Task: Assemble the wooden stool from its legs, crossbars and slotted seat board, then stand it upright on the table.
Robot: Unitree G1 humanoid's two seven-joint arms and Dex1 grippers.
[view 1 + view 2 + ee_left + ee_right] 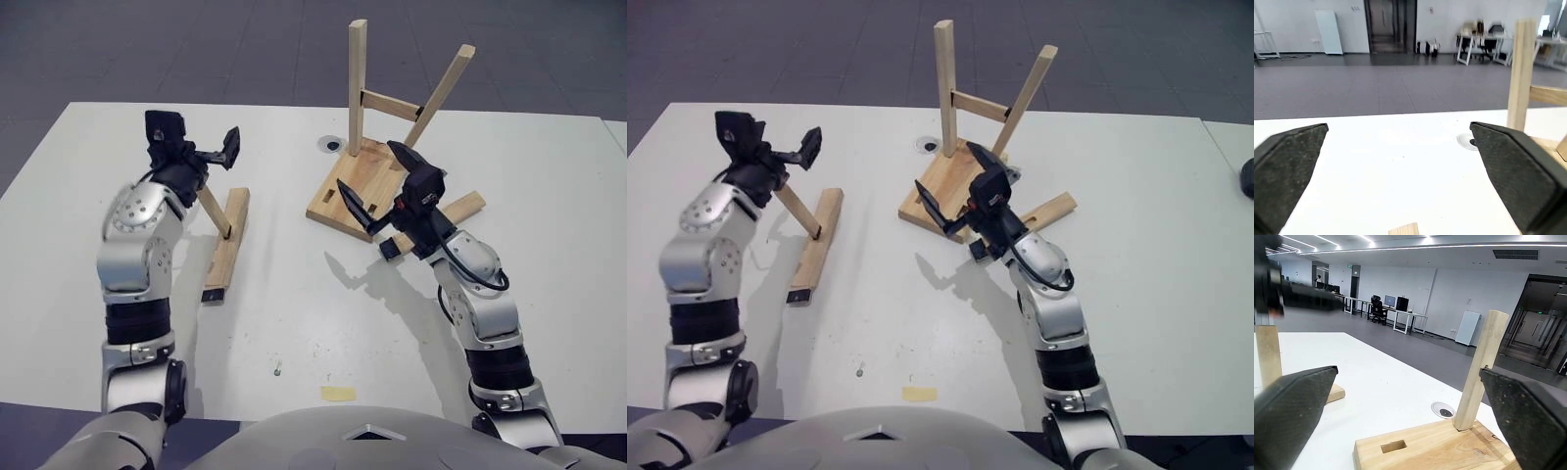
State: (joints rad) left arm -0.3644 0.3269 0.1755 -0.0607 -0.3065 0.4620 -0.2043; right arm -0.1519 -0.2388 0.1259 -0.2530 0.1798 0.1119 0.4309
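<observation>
Two open slots (1393,446) in seat board (1449,450)

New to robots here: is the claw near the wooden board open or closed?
Open: the right gripper has its fingers wide apart, gripping nothing.

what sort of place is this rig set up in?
Looks like an open-plan office or lab: desks with monitors, an office chair, a dark corridor doorway beyond the white table.

One slotted seat board (328,201). Four legs: two standing in the board (358,78) (446,83), one flat to its left (227,245), one flat to its right (465,208). Two crossbars: one joining the standing pair (392,104), one rising from the left leg (214,211). One table grommet (333,145) behind the board
</observation>
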